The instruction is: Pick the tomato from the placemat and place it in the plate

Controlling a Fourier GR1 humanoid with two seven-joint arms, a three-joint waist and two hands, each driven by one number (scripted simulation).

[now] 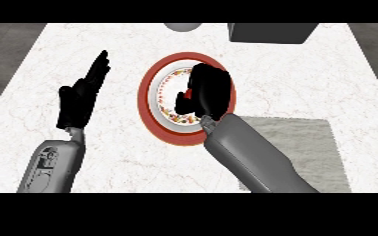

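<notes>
A round plate point(147, 90) with a broad red rim and a speckled white centre sat mid-frame on the veined white marble counter point(295, 80), a flat grey woven placemat point(314, 147) at lower right. The black right hand point(210, 92) hung over the plate's centre, fingers curled round the tomato point(190, 94), only a red sliver showing. The left hand point(81, 97) rested at left, fingers straight.

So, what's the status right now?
Left hand open, resting left of plate. Right hand over plate, curled on tomato, barely showing. Nothing blocking.

Red-rimmed white plate point(145, 96) with speckled band, plain grey placemat point(310, 147), white faintly veined counter point(295, 77)
</notes>
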